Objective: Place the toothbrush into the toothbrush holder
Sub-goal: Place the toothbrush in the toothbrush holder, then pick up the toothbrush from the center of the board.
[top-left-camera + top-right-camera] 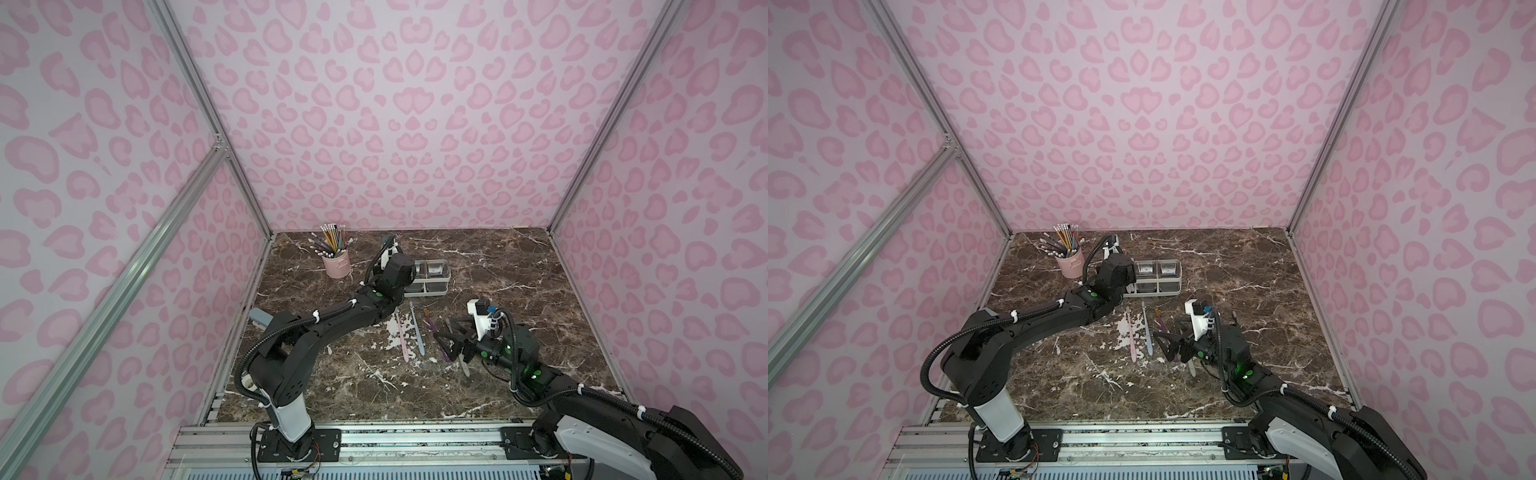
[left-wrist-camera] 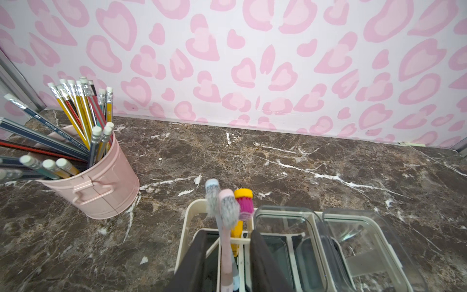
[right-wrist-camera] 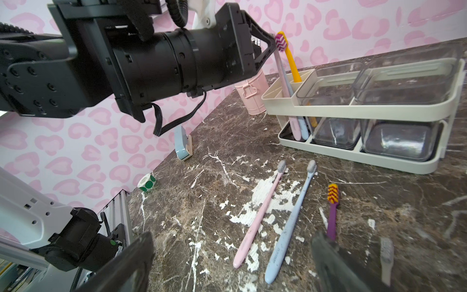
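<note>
I see my left gripper (image 2: 228, 242) narrowly parted around the slim pink toothbrush (image 2: 227, 202) upright in the cream plastic toothbrush holder (image 2: 188, 215), right gripper (image 3: 233, 240) gaping wide.

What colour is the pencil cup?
Pale pink; the cup shows best in the left wrist view.

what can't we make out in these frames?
- Toothbrush holder: slot end hidden by the left arm in both top views.
- Pink toothbrush in the slots: blurred in the left wrist view; left claw cut off by the frame edge.
- Purple toothbrush: handle end hidden behind a blurred finger of the right claw, right wrist view; contact unclear.
</note>
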Tool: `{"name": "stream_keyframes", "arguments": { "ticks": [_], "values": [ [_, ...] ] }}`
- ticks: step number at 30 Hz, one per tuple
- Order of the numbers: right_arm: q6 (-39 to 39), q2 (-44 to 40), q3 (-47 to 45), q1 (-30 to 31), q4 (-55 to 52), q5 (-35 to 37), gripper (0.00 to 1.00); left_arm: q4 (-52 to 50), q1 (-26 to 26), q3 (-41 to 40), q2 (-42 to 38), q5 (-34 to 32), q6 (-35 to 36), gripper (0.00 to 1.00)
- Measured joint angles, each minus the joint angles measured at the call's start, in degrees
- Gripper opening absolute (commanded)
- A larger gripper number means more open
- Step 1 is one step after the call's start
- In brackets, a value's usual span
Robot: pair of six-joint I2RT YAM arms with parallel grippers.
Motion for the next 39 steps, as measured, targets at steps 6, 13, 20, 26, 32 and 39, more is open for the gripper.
{"name": "stream_keyframes", "arguments": {
  "ticks": [6, 13, 20, 26, 32, 39],
  "values": [
    [0.00, -0.02, 0.00, 0.17, 0.00, 0.00, 0.99, -0.37, 0.00, 0.63, -1.70, 0.07, 0.02, 0.34],
    [-0.04, 1.18, 0.04, 0.26, 0.31, -0.20, 0.99, -2.38, 0.00, 1.38, -6.38, 0.92, -0.15, 0.47],
    [-0.44, 6.25, 1.49, 1.20, 0.37, -0.37, 0.99, -8.83, 0.00, 2.25, -15.15, 2.25, -2.47, 0.64],
    [-1.29, 8.61, 3.43, 4.20, -0.63, 1.25, 0.99, -17.75, 0.00, 1.86, -19.43, 5.73, -6.38, 0.66],
    [-1.92, 2.93, 3.32, 4.20, -3.34, 6.88, 0.99, -25.18, 0.00, -3.48, -21.59, 12.04, -10.97, 0.67],
    [-1.16, -3.78, -0.28, 0.04, -4.87, 14.82, 0.99, -30.21, -0.04, -4.17, -16.22, 20.11, -15.21, 0.66]
  ]
}}
